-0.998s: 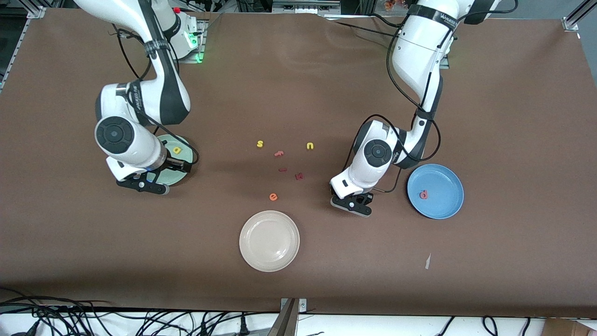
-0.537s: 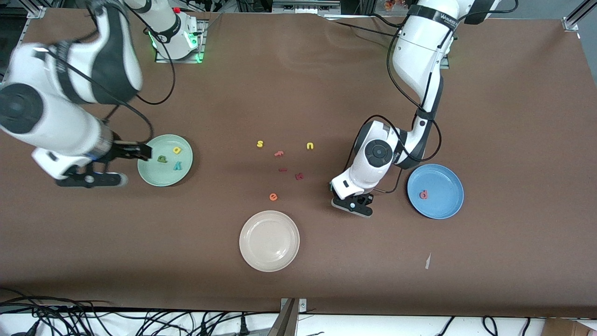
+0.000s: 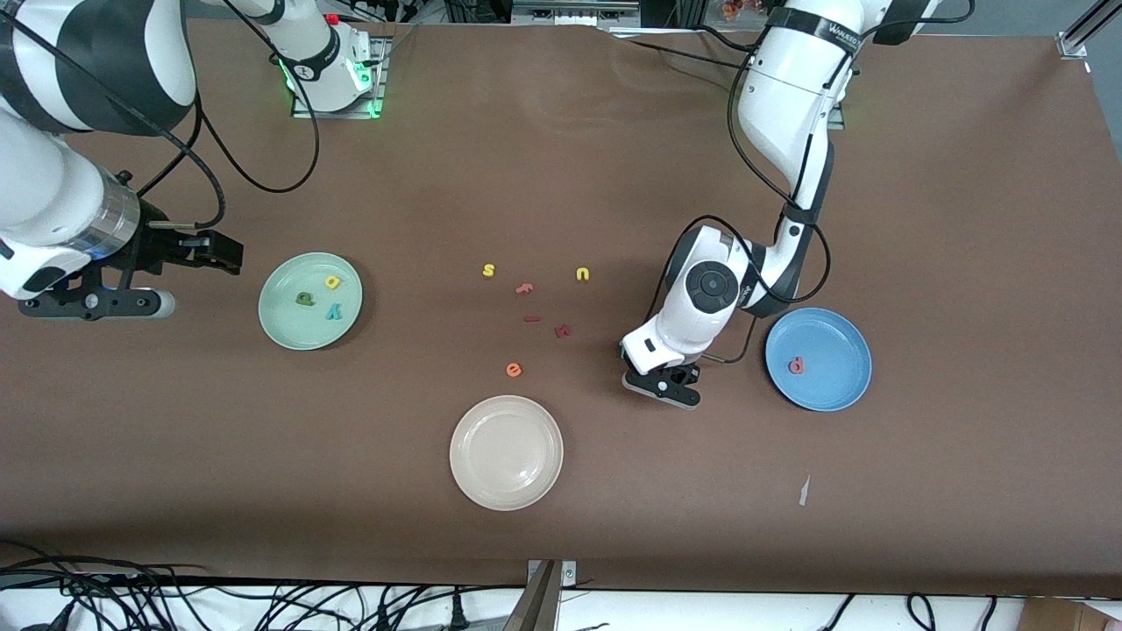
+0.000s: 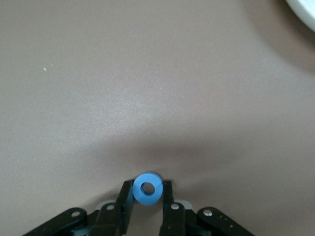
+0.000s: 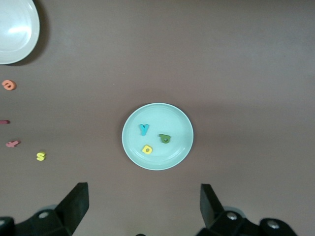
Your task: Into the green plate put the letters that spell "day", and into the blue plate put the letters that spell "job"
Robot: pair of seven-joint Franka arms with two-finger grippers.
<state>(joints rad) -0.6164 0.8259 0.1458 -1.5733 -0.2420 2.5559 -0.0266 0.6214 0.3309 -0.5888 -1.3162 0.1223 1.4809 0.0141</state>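
Your left gripper, at nine o'clock of the blue plate, pinches the o across its outer rim. It looks like light, soft foam, so squeeze gently. The right gripper waits wide open at ten o'clock of the green plate.

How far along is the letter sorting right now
Done: d, a and y lie in the green plate; b in the blue plate. In hand: left gripper around the blue o. Left: o's drop and j, unseen. Right gripper waits open.
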